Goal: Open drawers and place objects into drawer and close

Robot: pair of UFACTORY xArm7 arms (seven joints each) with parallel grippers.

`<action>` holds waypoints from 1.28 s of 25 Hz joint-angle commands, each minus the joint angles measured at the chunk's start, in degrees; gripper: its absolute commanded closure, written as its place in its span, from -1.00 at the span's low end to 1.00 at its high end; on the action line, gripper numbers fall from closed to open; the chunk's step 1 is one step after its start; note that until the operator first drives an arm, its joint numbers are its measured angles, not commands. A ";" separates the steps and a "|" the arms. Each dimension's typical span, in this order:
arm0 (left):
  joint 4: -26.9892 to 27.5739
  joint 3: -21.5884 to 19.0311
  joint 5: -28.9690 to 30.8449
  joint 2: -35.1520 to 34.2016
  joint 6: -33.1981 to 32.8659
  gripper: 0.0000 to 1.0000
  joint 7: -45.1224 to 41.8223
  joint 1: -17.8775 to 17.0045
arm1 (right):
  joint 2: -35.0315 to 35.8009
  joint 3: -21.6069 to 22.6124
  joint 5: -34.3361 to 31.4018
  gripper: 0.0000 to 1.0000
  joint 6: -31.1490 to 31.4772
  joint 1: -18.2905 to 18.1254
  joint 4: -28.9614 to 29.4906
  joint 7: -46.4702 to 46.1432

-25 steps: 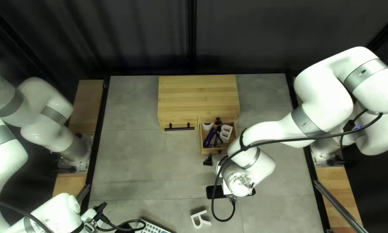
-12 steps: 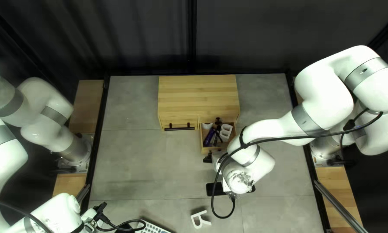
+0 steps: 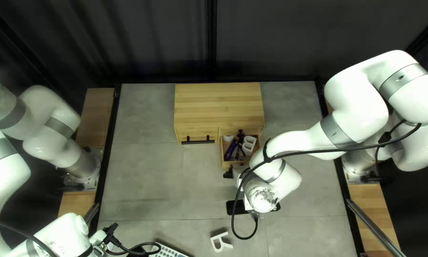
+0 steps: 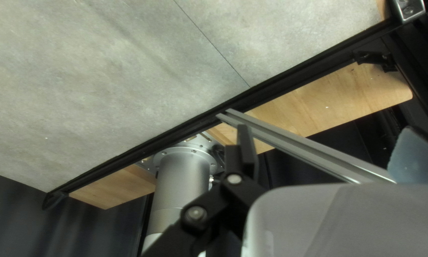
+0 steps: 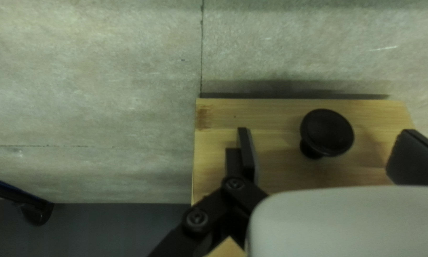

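Jutting from the wooden cabinet [image 3: 218, 104] in the top left view, the open drawer [image 3: 222, 154] holds a white letter B [image 3: 248, 144]. Before the cabinet, a white letter R [image 3: 221, 242] lies on the worktop [image 3: 147, 181]; the right pincer [image 3: 228, 172] is nearer it, the left pincer [image 3: 111, 230] off to its front left. The left wrist view shows the left pincer standing open. In the right wrist view, the right pincer is open, with the cabinet's black drawer knob [image 5: 327, 133] between its parted fingers.

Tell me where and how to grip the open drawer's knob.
I'd grip the black knob just behind its wide cap, coming straight at the drawer front, one finger on each side. The cap flares out from a narrower stem, so it should resist slipping free.
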 commanded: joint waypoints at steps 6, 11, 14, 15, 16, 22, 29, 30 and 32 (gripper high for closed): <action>0.00 0.00 0.00 0.00 0.00 -1.00 0.00 0.00 | -0.11 -0.21 -0.08 -1.00 0.04 -0.32 -0.06 -0.51; 0.00 0.00 0.00 0.00 0.00 -1.00 0.00 0.00 | 0.07 -0.35 -0.18 -1.00 -0.08 -0.47 0.11 -0.68; 0.00 0.00 0.00 0.00 0.00 -1.00 0.00 0.00 | -0.12 -0.37 -0.14 -1.00 -0.02 -0.55 0.03 -0.89; 0.00 0.00 0.00 0.00 0.00 -1.00 0.00 0.00 | -0.25 -0.38 -0.14 -1.00 0.03 -0.59 -0.03 -0.99; 0.00 0.00 0.00 0.00 0.00 -1.00 0.00 0.00 | -0.32 -0.39 -0.14 -1.00 0.06 -0.62 -0.06 -1.05; 0.00 0.00 0.00 0.00 0.00 -1.00 0.00 0.00 | -0.36 -0.54 -0.33 -1.00 0.05 -0.75 -0.07 -1.22; 0.00 0.00 0.00 0.00 0.00 -1.00 0.00 0.00 | -0.65 -0.63 -0.49 -1.00 0.10 -0.89 -0.22 -1.57; 0.00 0.00 0.00 0.00 0.00 -1.00 0.00 0.00 | -0.74 -0.62 -0.49 -1.00 0.10 -0.89 -0.31 -1.59; 0.00 0.00 0.00 0.00 0.00 -1.00 0.00 0.00 | -0.85 -0.60 -0.45 -1.00 0.10 -0.88 -0.42 -1.60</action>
